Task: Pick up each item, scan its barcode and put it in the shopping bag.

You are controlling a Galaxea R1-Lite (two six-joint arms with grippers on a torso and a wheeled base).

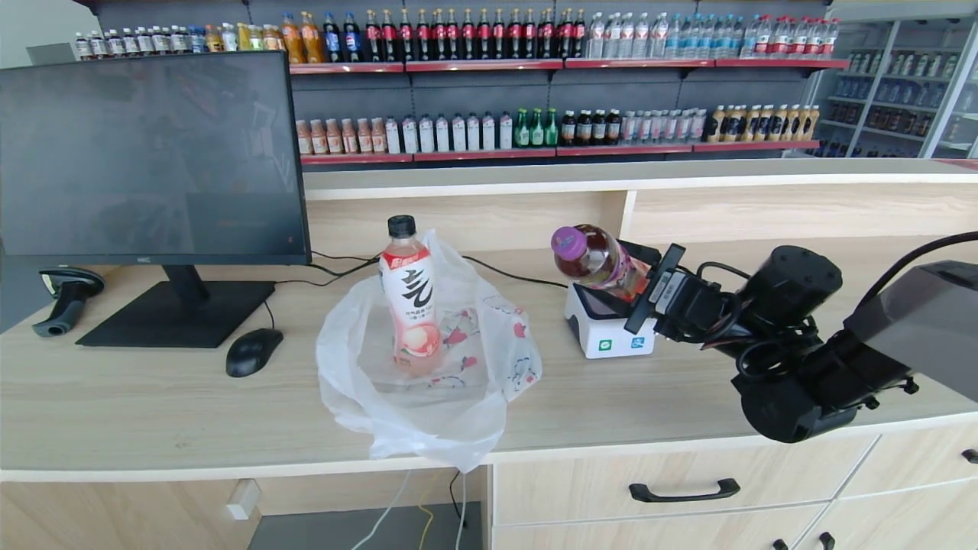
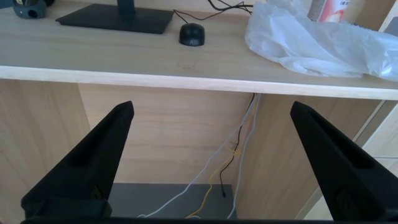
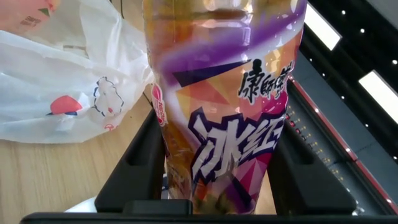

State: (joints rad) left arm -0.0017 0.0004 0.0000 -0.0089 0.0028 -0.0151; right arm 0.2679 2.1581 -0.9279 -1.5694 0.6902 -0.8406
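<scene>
The right gripper (image 3: pixel 214 180) is clamped on a clear plastic bottle of reddish-brown drink with a purple cap and purple label (image 1: pixel 592 258), its black fingers (image 3: pixel 134 168) pressed to either side of the label. The bottle lies tilted, nearly on its side, with its cap towards the robot's left and a little upward. It hangs just over the sloped top of a small white box-shaped barcode scanner (image 1: pixel 603 332) that stands on the light wooden bench (image 1: pixel 153 412); whether bottle and scanner touch cannot be told.

Just beside the scanner, on its left, sits a thin, translucent white plastic shopping bag with red prints (image 1: pixel 458 397), its mouth open and its lower edge hanging over the front of the bench. A plastic bottle with a pink and white label and a black cap (image 1: pixel 409 305) stands upright inside it.

The left gripper (image 2: pixel 211 162) hangs below the front edge of the bench, its fingers wide apart and holding nothing.

Farther left on the bench are a black computer mouse (image 1: pixel 252 351), a black flat monitor on a stand (image 1: pixel 153 153) and a black handheld scanner (image 1: pixel 65 298).
</scene>
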